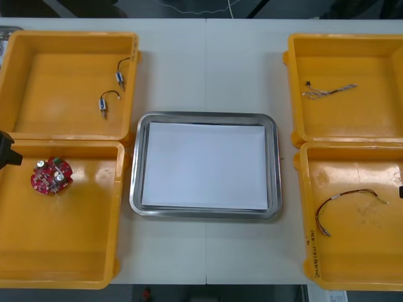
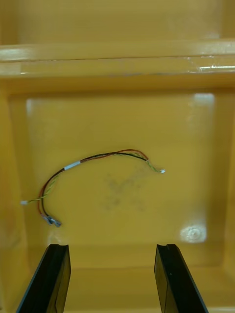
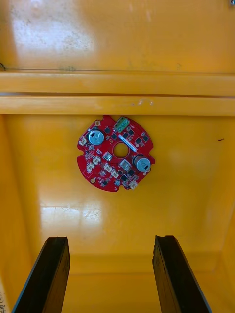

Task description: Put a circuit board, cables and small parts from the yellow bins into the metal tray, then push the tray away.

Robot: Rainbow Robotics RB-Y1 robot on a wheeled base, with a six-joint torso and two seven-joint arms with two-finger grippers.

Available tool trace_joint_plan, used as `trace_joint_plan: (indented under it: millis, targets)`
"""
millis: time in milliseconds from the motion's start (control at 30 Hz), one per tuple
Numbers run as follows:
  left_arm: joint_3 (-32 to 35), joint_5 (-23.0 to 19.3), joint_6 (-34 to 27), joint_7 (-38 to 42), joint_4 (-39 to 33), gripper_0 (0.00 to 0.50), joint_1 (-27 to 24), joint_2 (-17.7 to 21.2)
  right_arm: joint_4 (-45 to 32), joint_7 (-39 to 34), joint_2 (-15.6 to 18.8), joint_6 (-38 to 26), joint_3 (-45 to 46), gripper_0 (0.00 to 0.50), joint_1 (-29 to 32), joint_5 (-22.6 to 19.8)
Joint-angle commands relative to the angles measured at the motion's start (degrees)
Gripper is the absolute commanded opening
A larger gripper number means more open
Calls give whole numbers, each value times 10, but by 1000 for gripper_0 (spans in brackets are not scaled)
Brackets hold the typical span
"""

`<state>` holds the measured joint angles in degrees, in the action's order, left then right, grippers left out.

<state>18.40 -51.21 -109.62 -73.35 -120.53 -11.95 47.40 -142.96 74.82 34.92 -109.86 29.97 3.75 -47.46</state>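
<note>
A round red circuit board (image 1: 51, 175) (image 3: 116, 153) lies in the near left yellow bin (image 1: 56, 251). My left gripper (image 3: 111, 276) hangs open above that bin, the board beyond its fingertips, and a bit of it shows at the table's left edge (image 1: 5, 153). A red, black and yellow cable (image 1: 349, 201) (image 2: 98, 159) curves across the near right bin (image 1: 359, 258). Over it my right gripper (image 2: 111, 279) stands open, nothing between its fingers; it peeks in at the right edge (image 1: 400, 192). The metal tray (image 1: 204, 117), white inside, sits between the bins.
Two small metal parts with short black wires (image 1: 119, 72) (image 1: 106, 102) lie in the far left bin (image 1: 56, 82). A thin twisted cable (image 1: 327, 91) lies in the far right bin (image 1: 352, 123). Bare table runs beyond and in front of the tray.
</note>
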Motion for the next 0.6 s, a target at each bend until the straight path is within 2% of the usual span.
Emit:
trace_joint_plan:
  millis: [33, 233, 367, 600]
  targets:
    - [-32, -7, -4, -84, -3, 500, 12, 13, -19, -49, 48, -1, 6, 500, 2, -42]
    - [-59, -13, -4, -94, -3, 500, 15, 15, -15, -140, 60, -1, 5, 500, -14, -88]
    - [-67, -20, -4, -118, -3, 500, 32, 23, -7, -193, 60, -1, -10, 500, -31, -93]
    - [-69, -32, 62, -176, -3, 500, 72, 45, 20, -266, 57, -1, -40, 500, -70, -91]
